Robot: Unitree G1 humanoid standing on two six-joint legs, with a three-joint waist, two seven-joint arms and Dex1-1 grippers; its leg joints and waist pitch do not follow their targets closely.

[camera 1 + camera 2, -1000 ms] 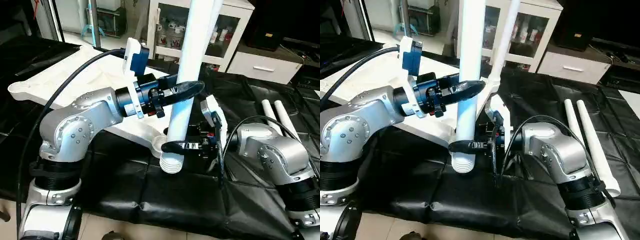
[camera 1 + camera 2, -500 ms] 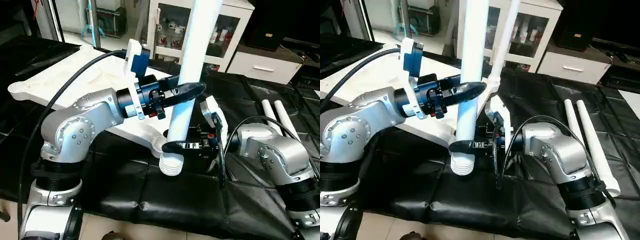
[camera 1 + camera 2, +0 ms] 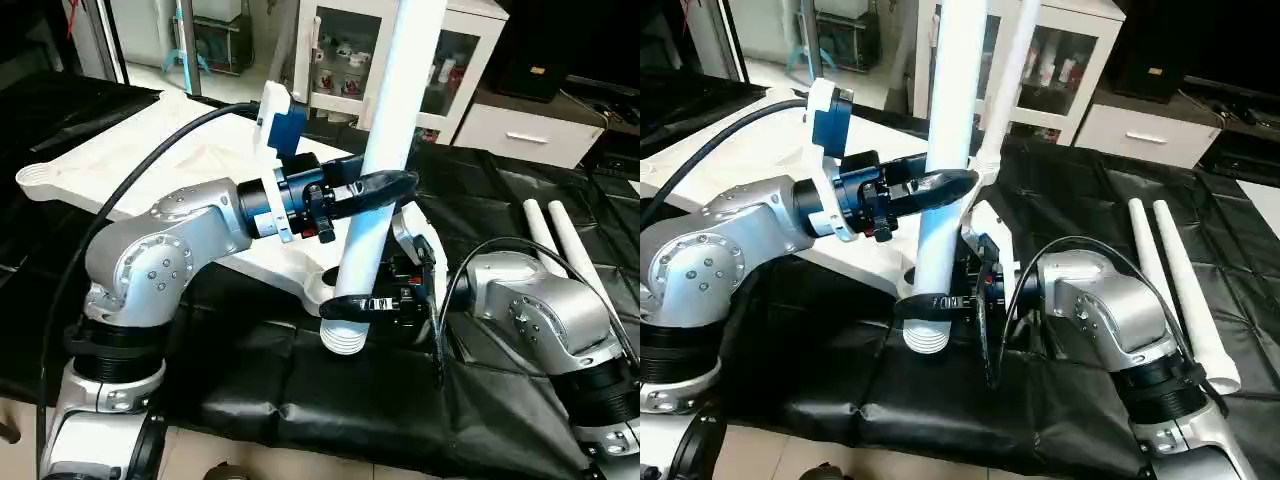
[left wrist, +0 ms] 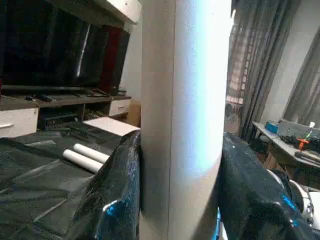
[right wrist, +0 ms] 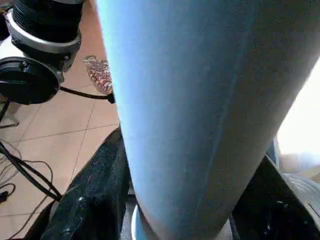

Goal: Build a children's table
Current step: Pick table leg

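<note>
I see the large white plastic rectangular table top lying on the black sheet that covers the work surface, ribbed side up, with its near round corner socket by the foot of the held leg.

The white cabinet with glass doors stands behind the sheet; small bottles sit on its shelves, and I cannot read any label on them. No brand or writing is legible anywhere in these views.

One long tapered white tube leg stands nearly upright, leaning slightly, its ribbed threaded end down and just beside the near corner socket, hanging past the top's edge above the black sheet. A second upright white tube leg rises at the far corner of the top. Two spare white tube legs lie side by side on the sheet to my right.

Left gripper: black fingers clamped either side of the held leg at mid-height; the left wrist view shows both fingers pressed against the tube.

Right gripper: fingers wrapped round the same leg low down, just above the threads.
</note>
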